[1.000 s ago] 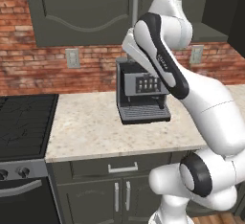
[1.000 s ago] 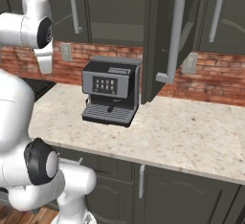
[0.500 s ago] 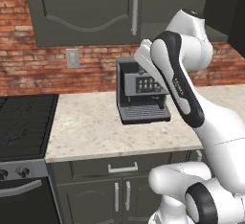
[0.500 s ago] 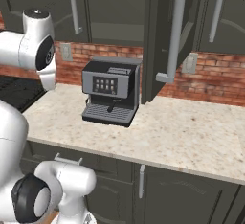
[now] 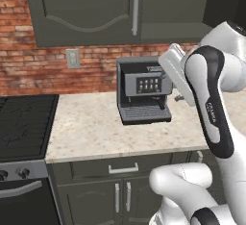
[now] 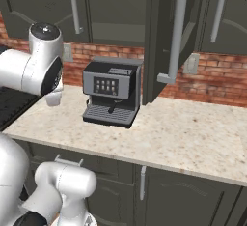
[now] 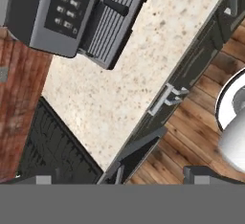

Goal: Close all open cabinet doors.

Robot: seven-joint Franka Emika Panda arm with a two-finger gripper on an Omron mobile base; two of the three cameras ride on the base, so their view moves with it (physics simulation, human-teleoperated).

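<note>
Right of the coffee machine (image 6: pixel 112 91), one cabinet door (image 6: pixel 166 41) stands open; nothing closed yet. My hand (image 7: pixel 119 180) grips nothing, fingertips apart.

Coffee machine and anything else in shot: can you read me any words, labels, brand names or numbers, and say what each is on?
No text can be read in any view.
Coffee machine: its dark front panel carries rows of small pale button icons, too small and blurred to read.
Coffee machine top edge: a faint pale mark, unreadable.
Wall outlet: blank plate.
Open cabinet door: no lettering.
Stove knobs: no readable markings.
</note>
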